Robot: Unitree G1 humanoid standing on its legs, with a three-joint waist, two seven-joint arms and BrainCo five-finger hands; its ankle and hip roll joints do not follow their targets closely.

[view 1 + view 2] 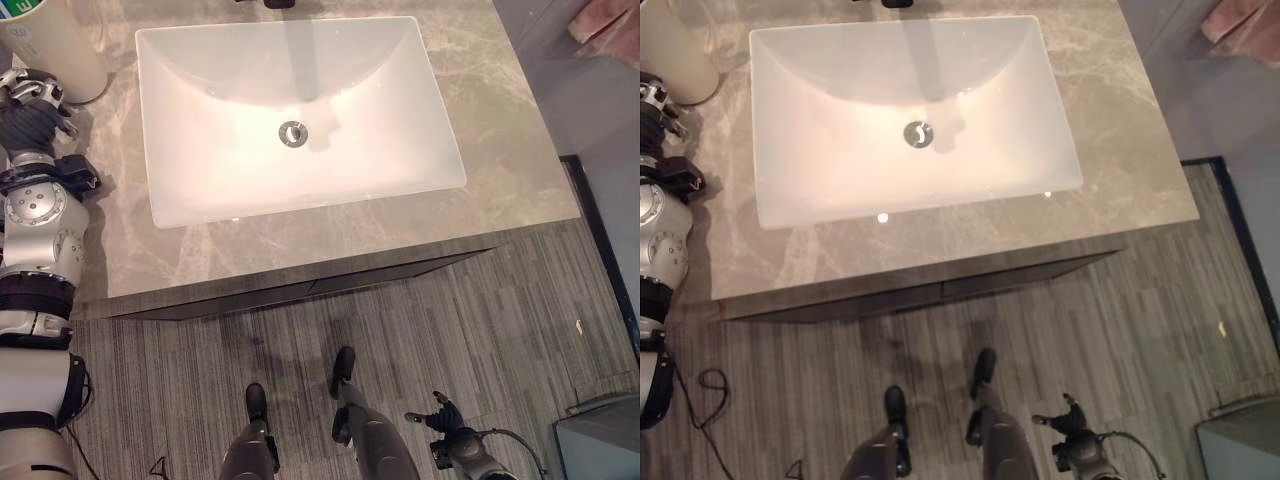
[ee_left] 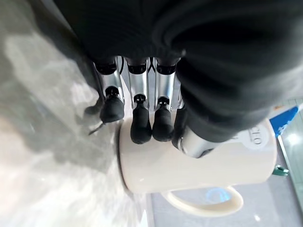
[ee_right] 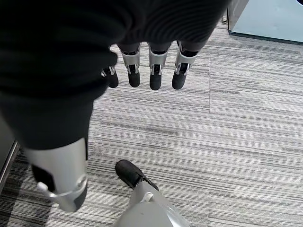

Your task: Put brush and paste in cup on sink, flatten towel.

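A cream cup (image 1: 55,50) with a handle (image 2: 203,208) stands at the counter's back left corner, left of the white sink basin (image 1: 200,150). Something blue and green (image 2: 284,120) pokes out at the cup's mouth; I cannot tell what it is. My left hand (image 1: 30,105) is closed just in front of the cup, and its fingers (image 2: 142,125) and thumb lie along the cup's side. Low at my right side my right hand (image 1: 445,420) hangs over the floor, with its fingers (image 3: 156,71) straight and nothing in them.
The grey marble counter (image 1: 500,120) surrounds the basin, with a dark faucet (image 1: 275,3) at its back edge. A pinkish thing (image 1: 605,25) lies beyond the counter's right end. A grey-blue box (image 1: 600,440) stands on the striped floor at the lower right.
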